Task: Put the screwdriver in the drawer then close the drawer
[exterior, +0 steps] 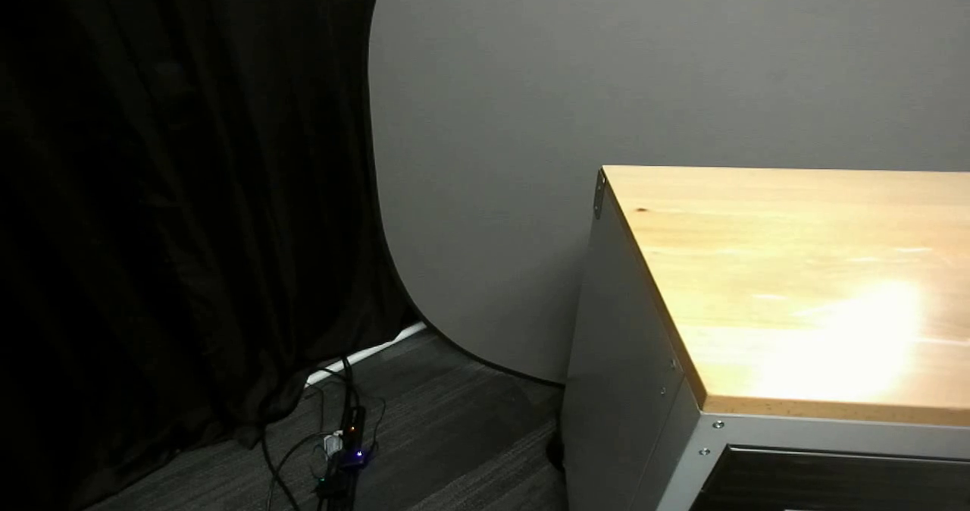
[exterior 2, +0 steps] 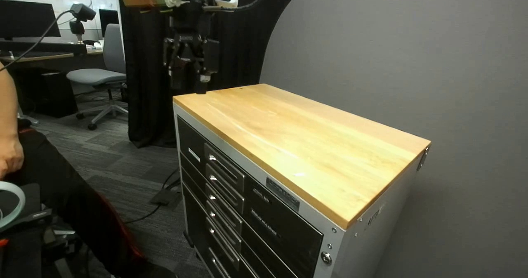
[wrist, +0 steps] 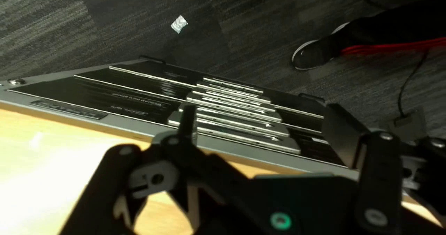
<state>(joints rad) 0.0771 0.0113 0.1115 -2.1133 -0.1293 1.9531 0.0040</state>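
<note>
You are risking a reach for nothing, because the screwdriver is showing in none of the views; it may be lying out of sight, perhaps inside the cabinet (exterior 2: 383, 236) already. The drawers (exterior 2: 251, 206) are filling the dark face of that cabinet and, as far as you are seeing, all of them are sitting flush, so if the job is standing finished, pulling a drawer would be undoing it. Which drawer the task is meaning, the views are not telling you.

If you are dropping straight down from here, you could be knocking the wooden tabletop (exterior 2: 305, 137), because the tool (exterior 2: 189, 82) is hanging near its edge. A wide swing or a pulled drawer could be hitting someone, since a person's leg (exterior 2: 90, 216) and a black shoe (wrist: 312, 55) are showing out in front of the drawers.

As for the tool, its two fingers (wrist: 188, 123) are standing wide apart, with drawer fronts showing between them in the wrist view. You are gripping nothing that shows. The fingers are looking clear of the drawers, but one tip is overlapping the tabletop's edge in an exterior view, and whether it is touching there, the views are leaving unclear.
</note>
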